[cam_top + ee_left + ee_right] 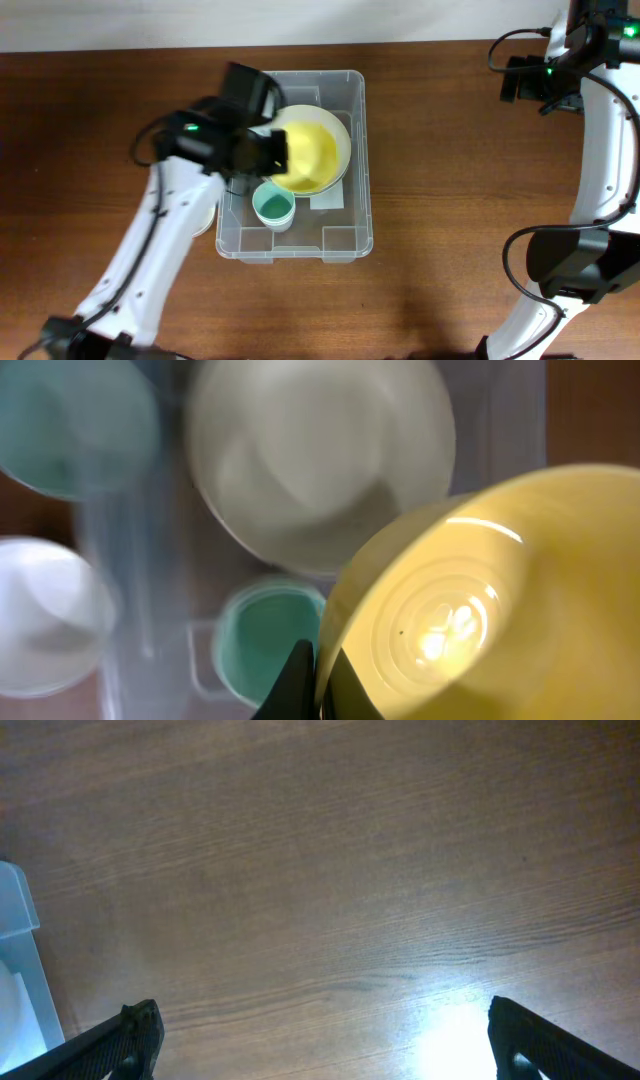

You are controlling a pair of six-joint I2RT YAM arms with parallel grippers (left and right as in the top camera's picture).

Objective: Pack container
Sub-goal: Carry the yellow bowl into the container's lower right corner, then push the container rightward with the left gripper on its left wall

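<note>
The container (366, 180) sits on the brown table (350, 870) with its open side up. Its long axis runs from the robot's side toward the far edge, with the short sides near and far. It lies directly under the left pincer (322, 685) and well off to the left of the right pincer (330, 1055). The right wrist camera catches only one clear corner of it, at the left edge of its view.

The left pincer is clenched on the rim of a yellow bowl (318, 152). Its two dark fingers (298, 678) are pressed nearly together with the thin rim between them. The bowl hangs over the far half of the container, its hollow side turned toward the wrist camera. Below this pincer, inside the container, a teal cup (272, 206) stands just beside the bowl's near edge. A pale bowl (320, 460), blurred, lies beyond the cup.

The right pincer is released, its jaws spread wide. It grips nothing and hangs above the wood of the table.
</note>
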